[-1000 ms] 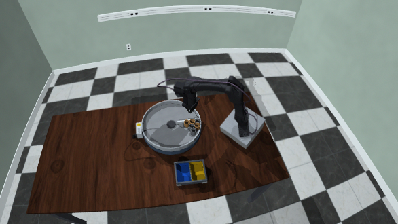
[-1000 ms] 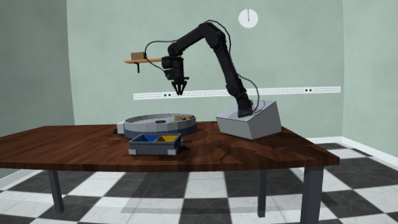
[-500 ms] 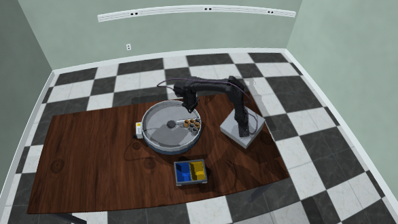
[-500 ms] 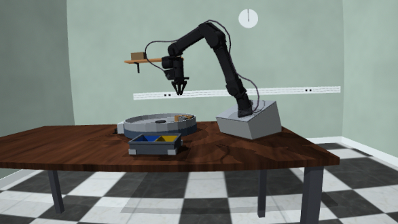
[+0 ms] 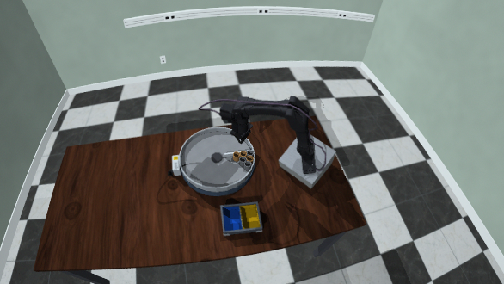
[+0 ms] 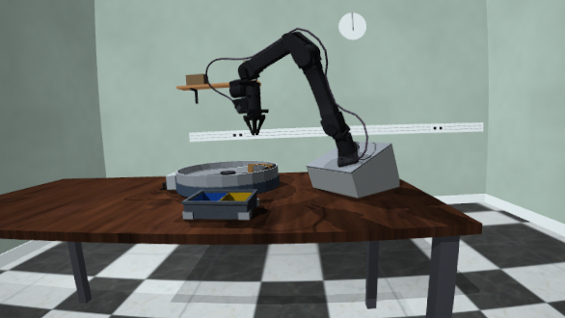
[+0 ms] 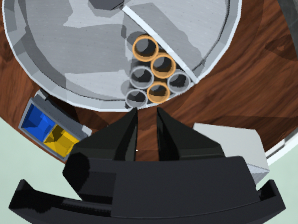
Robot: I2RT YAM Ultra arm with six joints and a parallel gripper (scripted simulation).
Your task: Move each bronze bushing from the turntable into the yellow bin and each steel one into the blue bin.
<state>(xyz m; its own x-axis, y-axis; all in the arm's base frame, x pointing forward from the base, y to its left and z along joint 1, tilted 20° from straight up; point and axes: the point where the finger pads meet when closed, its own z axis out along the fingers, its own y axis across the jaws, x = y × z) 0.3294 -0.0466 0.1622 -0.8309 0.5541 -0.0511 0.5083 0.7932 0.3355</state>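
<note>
Pincer point(image 6: 255, 126) hangs high above turntable point(image 5: 189, 165), nearly closed, empty. Tabletop point(image 5: 107, 194) carries all. Bushings point(image 7: 152, 70) clustered against the rim; better to open wider, descend straight on one outer bronze bushing point(image 7: 158, 92).

Glossy dark wood table point(image 5: 107, 194); matt grey, seemingly metal turntable point(image 5: 193, 144); shiny bronze and grey bushings point(image 7: 154, 56).
</note>
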